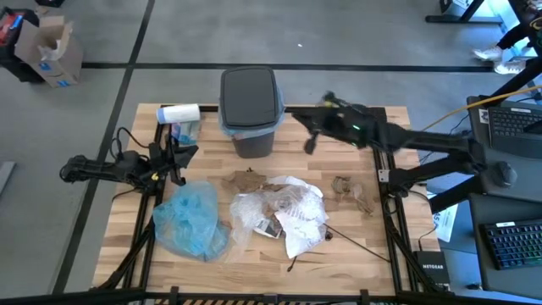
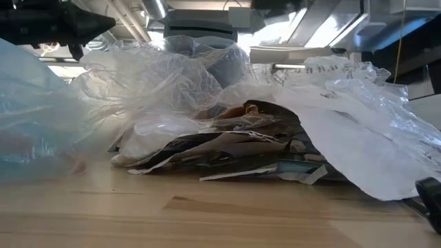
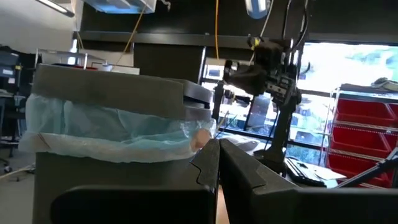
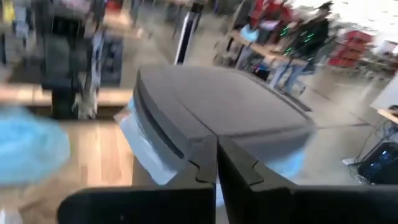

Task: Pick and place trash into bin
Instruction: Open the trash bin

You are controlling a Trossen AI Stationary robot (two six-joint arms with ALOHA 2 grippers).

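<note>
The dark grey bin (image 1: 250, 110) stands at the table's far middle with its lid (image 4: 217, 106) on and a light blue liner (image 3: 112, 127) showing under the rim. The trash lies in a heap in the middle: white plastic and clear wrap (image 1: 284, 212), a printed packet (image 2: 227, 148), brown paper (image 1: 351, 191) and a thin dark stick (image 1: 347, 239). My left gripper (image 1: 188, 152) is shut and empty, left of the bin. My right gripper (image 1: 310, 142) is shut and empty, raised just right of the bin.
A crumpled light blue bag (image 1: 190, 220) lies on the near left of the table. A white roll (image 1: 179, 113) lies at the far left, beside the bin. Another piece of brown paper (image 1: 247, 180) lies in front of the bin.
</note>
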